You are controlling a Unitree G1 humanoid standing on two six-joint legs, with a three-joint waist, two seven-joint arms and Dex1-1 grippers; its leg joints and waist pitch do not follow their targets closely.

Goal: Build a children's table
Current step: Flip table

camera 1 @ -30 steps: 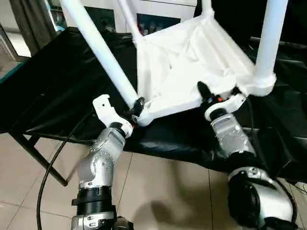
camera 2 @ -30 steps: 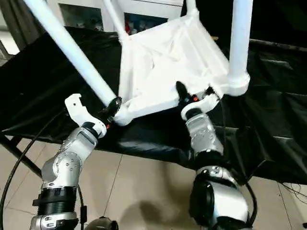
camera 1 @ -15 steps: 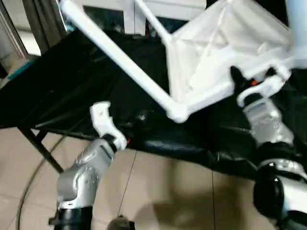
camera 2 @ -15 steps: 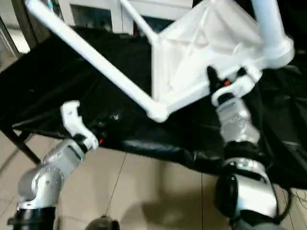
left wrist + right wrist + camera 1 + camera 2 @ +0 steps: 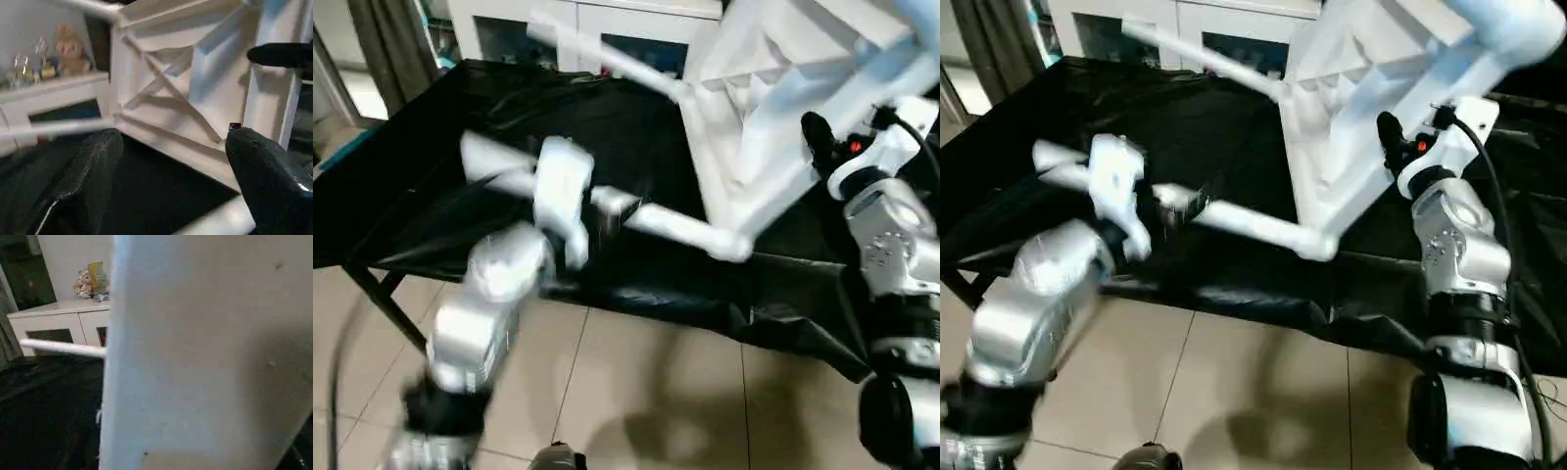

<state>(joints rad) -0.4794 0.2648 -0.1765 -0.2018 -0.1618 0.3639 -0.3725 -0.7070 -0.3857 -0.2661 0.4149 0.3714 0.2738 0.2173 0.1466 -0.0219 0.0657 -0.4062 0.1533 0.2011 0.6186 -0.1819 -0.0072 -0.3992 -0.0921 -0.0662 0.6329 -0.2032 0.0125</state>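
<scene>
The children's table is tipped up on the black-covered bench. Its white tabletop (image 5: pixel 773 88) stands steeply at the right, ribbed underside (image 5: pixel 166 88) facing left. One leg (image 5: pixel 675 225) runs from the low corner socket (image 5: pixel 736 245) out to the left. A second leg (image 5: pixel 597 54) points left higher up, and a third (image 5: pixel 1513 24) crosses the top right. My right gripper (image 5: pixel 830 139) is shut on the tabletop's near rim, one black finger (image 5: pixel 817 132) on the ribbed side. My left gripper (image 5: pixel 171 161) is open with nothing between its fingers, raised in front of the low leg.
The bench under its black cloth (image 5: pixel 431 196) ends at a front edge (image 5: pixel 636 299) above the tiled floor (image 5: pixel 636 392). A white cabinet (image 5: pixel 607 15) stands behind it, with a plush toy (image 5: pixel 68 46) on top. A cable (image 5: pixel 911 113) loops by my right wrist.
The table has swung up and to the right in my right gripper. My left gripper has come off the corner by the leg, and that arm has risen. The view has also shifted.
</scene>
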